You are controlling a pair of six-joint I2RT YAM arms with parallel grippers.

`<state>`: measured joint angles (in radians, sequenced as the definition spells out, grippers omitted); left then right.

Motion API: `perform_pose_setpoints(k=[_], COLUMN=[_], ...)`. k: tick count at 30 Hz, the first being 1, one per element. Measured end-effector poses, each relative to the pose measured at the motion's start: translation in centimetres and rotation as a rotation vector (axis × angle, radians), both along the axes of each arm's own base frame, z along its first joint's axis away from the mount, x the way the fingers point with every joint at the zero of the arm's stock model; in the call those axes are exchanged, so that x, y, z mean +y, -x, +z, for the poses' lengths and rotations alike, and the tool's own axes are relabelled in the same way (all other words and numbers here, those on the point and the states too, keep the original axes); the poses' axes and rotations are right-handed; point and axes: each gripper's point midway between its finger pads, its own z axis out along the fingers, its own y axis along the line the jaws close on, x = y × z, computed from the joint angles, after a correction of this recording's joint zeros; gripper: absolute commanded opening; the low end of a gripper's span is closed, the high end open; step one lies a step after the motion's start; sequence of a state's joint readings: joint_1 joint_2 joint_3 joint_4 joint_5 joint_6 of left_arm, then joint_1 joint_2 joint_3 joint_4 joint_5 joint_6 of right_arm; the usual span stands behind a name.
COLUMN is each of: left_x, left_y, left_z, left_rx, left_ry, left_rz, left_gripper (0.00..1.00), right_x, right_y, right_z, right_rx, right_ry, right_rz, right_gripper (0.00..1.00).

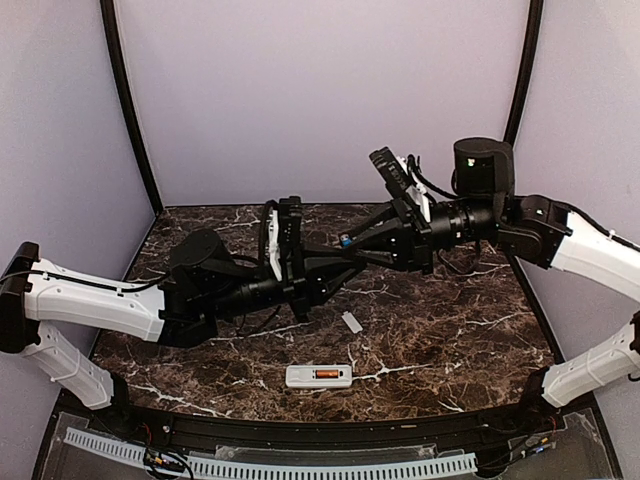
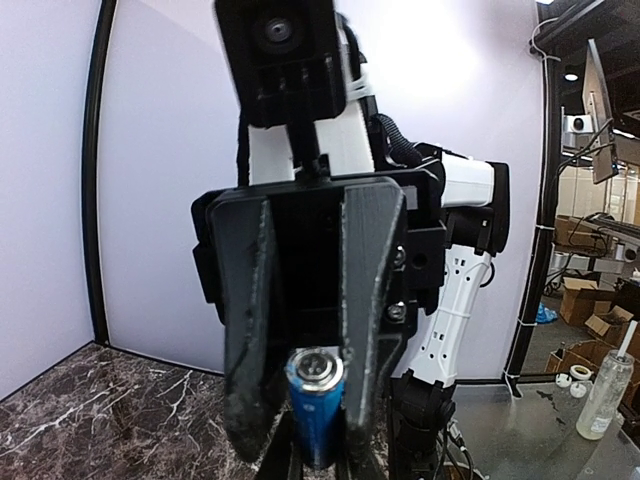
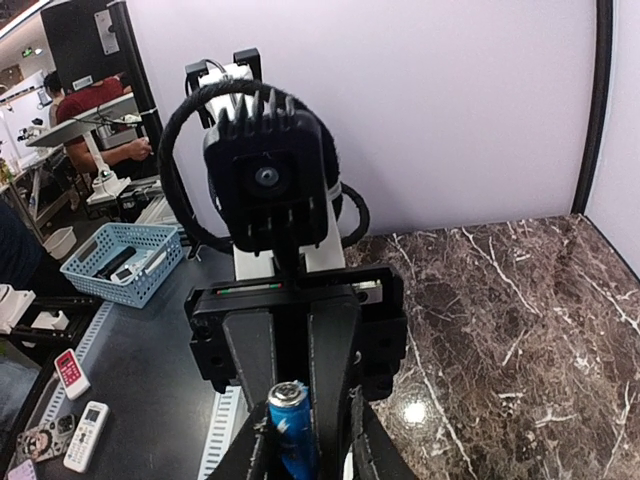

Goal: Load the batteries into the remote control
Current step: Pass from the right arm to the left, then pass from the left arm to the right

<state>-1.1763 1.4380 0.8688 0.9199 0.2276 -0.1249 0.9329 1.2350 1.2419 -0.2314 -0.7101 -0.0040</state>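
Both grippers meet tip to tip in mid-air above the middle of the table, with the blue battery (image 1: 343, 240) between them. In the left wrist view my left gripper (image 2: 318, 455) is shut on the lower part of the blue battery (image 2: 316, 410). My right gripper (image 3: 300, 455) has its jaws slightly apart around the same battery (image 3: 292, 425). The white remote control (image 1: 300, 377) lies back up near the front edge. An orange-red battery (image 1: 326, 374) sits in its recess.
A small loose white cover piece (image 1: 352, 321) lies on the marble table (image 1: 450, 340) behind the remote. Pale walls close the back and sides. A slotted white cable duct (image 1: 280, 465) runs along the near edge.
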Motion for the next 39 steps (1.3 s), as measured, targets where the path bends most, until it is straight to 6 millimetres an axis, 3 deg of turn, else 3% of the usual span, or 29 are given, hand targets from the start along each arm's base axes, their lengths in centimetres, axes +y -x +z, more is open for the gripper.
perform_pose_setpoints(k=[5, 10, 15, 36, 39], left_x=[0.0, 0.0, 0.1, 0.3, 0.3], left_y=[0.4, 0.9, 1.0, 0.6, 0.5], left_z=[0.4, 0.6, 0.5, -0.9, -1.4], left_rx=[-0.02, -0.039, -0.039, -0.071, -0.091], left_ry=[0.015, 0.025, 0.026, -0.032, -0.056], left_rz=[-0.015, -0.022, -0.025, 0.012, 0.022], left_gripper=[0.0, 0.0, 0.0, 0.0, 0.0], right_x=[-0.1, -0.2, -0.1, 0.8, 0.7], right_y=[0.3, 0.6, 1.0, 0.9, 1.0], right_z=[0.1, 0.5, 0.6, -0.9, -1.4], right_rx=[0.024, 0.031, 0.03, 0.092, 0.111], right_ry=[-0.022, -0.038, -0.048, 0.034, 0.055], right_rz=[0.008, 0.017, 0.05, 0.105, 0.1], right_gripper=[0.33, 0.14, 0.04, 0.16, 0.08])
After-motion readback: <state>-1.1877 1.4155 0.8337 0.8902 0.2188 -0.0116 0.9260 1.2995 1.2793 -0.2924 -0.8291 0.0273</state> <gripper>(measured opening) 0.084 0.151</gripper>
